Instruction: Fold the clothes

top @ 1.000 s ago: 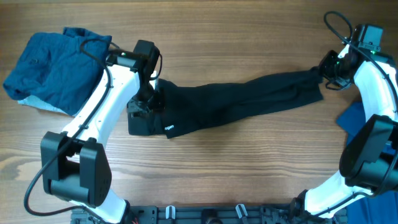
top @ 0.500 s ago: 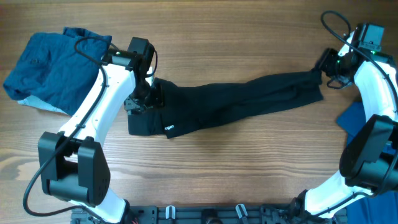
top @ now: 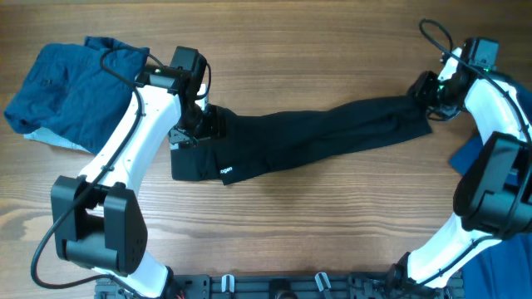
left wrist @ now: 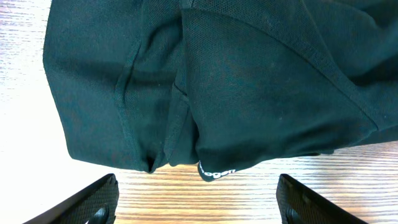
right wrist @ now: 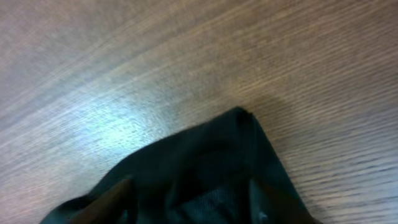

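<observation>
A long black garment (top: 316,133) lies stretched across the wooden table, its left end doubled over with a small white logo. My left gripper (top: 186,139) hovers over that left end. In the left wrist view the black garment (left wrist: 205,81) fills the frame, and the left gripper (left wrist: 196,205) is open and empty over bare wood just past the hem. My right gripper (top: 424,90) is at the garment's right end. In the blurred right wrist view its fingers (right wrist: 189,199) stand apart with the garment's corner (right wrist: 217,155) between them.
A crumpled blue garment (top: 71,95) lies at the far left. More blue cloth (top: 467,154) shows at the right edge behind the right arm. The arm bases stand along the table's front edge.
The left gripper has shifted slightly away from me at the garment's left end. The right gripper has moved left, further onto the garment's right end. The garment has hardly moved.
</observation>
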`<action>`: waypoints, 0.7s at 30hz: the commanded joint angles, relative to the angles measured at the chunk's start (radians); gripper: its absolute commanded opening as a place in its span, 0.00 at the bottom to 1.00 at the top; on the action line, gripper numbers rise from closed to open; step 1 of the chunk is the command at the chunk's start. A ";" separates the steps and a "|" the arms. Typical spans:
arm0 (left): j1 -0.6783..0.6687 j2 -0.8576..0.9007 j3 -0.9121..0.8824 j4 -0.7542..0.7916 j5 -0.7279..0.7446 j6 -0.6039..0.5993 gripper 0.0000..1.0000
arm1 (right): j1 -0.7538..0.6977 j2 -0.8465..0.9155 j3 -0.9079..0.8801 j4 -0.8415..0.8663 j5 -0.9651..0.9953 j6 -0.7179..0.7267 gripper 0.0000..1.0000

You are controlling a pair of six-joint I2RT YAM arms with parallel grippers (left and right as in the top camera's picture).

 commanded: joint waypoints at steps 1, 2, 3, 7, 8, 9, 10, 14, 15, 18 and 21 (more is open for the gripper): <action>0.002 -0.008 -0.004 0.014 0.017 -0.002 0.82 | -0.001 0.008 0.003 0.003 -0.012 0.032 0.28; 0.002 -0.008 -0.004 0.017 0.017 -0.002 0.82 | -0.001 0.006 0.003 0.000 -0.008 0.031 0.19; 0.002 -0.008 -0.004 0.018 0.017 -0.002 0.83 | -0.002 0.006 0.003 -0.008 0.008 0.028 0.14; 0.002 -0.008 -0.004 0.018 0.017 -0.002 0.83 | -0.003 -0.019 0.003 -0.063 0.136 0.027 0.04; 0.002 -0.008 -0.004 0.019 0.016 -0.001 0.83 | -0.003 -0.023 0.003 -0.075 0.169 0.027 0.04; 0.002 -0.008 -0.004 0.019 0.016 -0.001 0.83 | -0.003 -0.026 0.003 -0.087 0.205 0.027 0.04; 0.002 -0.008 -0.004 0.022 0.016 -0.001 0.83 | -0.003 -0.026 0.003 -0.095 0.230 0.028 0.04; 0.002 -0.008 -0.004 0.033 0.016 -0.002 0.84 | -0.003 -0.026 0.003 -0.112 0.295 0.027 0.11; 0.002 -0.008 -0.004 0.036 0.017 -0.002 0.84 | -0.003 -0.026 0.003 -0.111 0.299 0.027 0.20; 0.002 -0.008 -0.004 0.041 0.017 -0.002 0.84 | -0.003 -0.026 0.003 -0.111 0.327 0.028 0.30; 0.002 -0.008 -0.004 0.040 0.017 -0.002 0.85 | -0.012 -0.026 0.003 -0.108 0.327 0.024 0.36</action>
